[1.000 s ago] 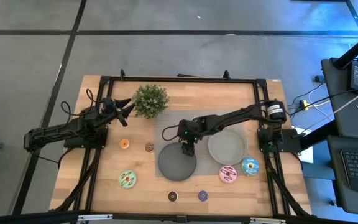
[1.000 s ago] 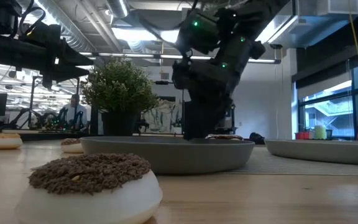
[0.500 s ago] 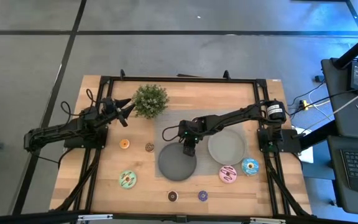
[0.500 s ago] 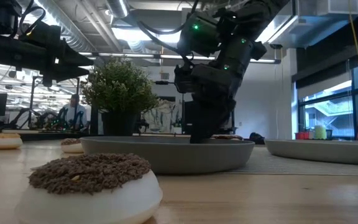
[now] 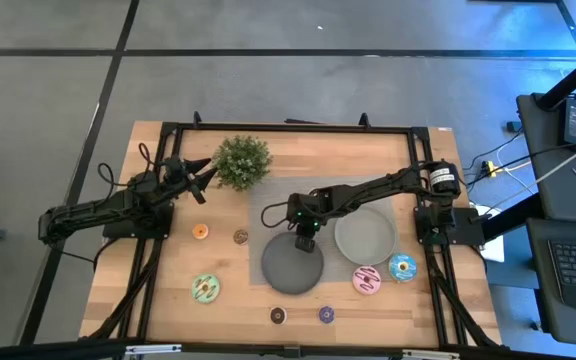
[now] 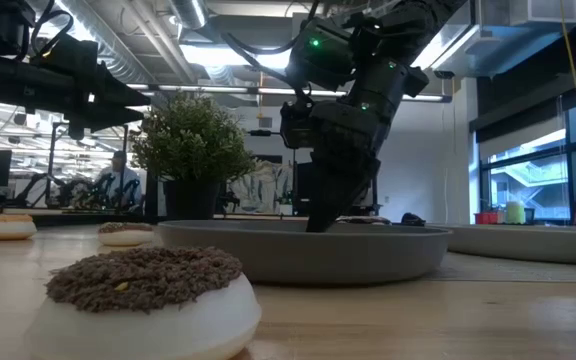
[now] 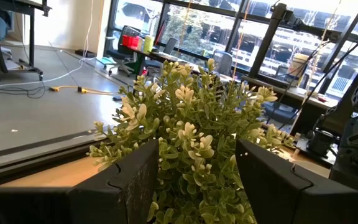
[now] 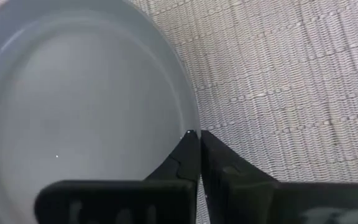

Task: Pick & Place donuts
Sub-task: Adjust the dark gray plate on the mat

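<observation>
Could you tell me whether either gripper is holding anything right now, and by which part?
The right gripper pinches the dark grey plate by its rim. The left gripper, beside the plant, holds nothing.

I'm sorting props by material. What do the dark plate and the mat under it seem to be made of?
The dark plate looks like smooth matte plastic or ceramic: an even grey face with a soft sheen. The mat looks like woven fabric or vinyl, with a ribbed grey weave. The right gripper pinches the plate's rim.
</observation>
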Robot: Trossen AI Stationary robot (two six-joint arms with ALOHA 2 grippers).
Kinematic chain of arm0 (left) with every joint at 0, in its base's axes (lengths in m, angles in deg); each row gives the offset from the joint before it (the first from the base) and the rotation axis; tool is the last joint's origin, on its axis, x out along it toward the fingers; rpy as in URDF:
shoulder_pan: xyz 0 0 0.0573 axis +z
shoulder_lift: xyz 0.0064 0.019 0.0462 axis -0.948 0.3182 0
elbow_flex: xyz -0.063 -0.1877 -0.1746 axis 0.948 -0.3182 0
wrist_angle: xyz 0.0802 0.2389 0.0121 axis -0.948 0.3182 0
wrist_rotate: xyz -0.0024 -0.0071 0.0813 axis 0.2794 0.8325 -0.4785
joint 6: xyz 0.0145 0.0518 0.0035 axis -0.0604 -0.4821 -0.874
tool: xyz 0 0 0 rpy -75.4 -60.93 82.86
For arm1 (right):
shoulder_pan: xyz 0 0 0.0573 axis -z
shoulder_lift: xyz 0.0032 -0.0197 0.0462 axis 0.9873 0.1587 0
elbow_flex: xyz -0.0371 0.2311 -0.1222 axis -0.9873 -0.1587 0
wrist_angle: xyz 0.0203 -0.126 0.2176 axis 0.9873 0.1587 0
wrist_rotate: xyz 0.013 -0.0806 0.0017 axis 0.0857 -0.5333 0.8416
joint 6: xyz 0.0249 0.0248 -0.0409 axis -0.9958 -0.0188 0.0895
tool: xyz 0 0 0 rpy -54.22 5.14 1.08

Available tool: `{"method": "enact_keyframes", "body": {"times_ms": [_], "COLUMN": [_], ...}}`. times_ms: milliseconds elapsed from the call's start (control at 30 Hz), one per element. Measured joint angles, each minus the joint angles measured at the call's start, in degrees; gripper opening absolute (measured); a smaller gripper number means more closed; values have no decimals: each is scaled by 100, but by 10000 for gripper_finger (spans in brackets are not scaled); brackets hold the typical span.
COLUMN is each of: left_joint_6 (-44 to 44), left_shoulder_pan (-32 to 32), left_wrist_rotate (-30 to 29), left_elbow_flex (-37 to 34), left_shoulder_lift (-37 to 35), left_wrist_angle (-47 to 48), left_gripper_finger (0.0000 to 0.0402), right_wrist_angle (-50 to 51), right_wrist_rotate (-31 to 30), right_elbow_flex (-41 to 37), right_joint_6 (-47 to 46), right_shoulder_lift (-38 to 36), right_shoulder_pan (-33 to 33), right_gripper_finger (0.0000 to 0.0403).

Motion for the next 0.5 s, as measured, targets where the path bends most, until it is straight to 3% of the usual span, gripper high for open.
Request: {"method": "enact_keyframes", "body": {"times_ms": [233,500], "left_joint_6": [0,0], "left_shoulder_pan": [0,1], "left_wrist_rotate": [0,0], "left_elbow_flex": [0,0], "left_shoulder_lift": [0,0], "left_wrist_angle": [0,-1], "left_gripper_finger": [210,210], "right_wrist_angle": [19,370], "right_wrist_rotate": [296,-240], "right_elbow_flex": [271,702], "right_joint_6": [-260,91], "right_shoulder_lift": [0,0], "right_shoulder_pan": [195,584], "right_gripper_finger": [6,6]}}
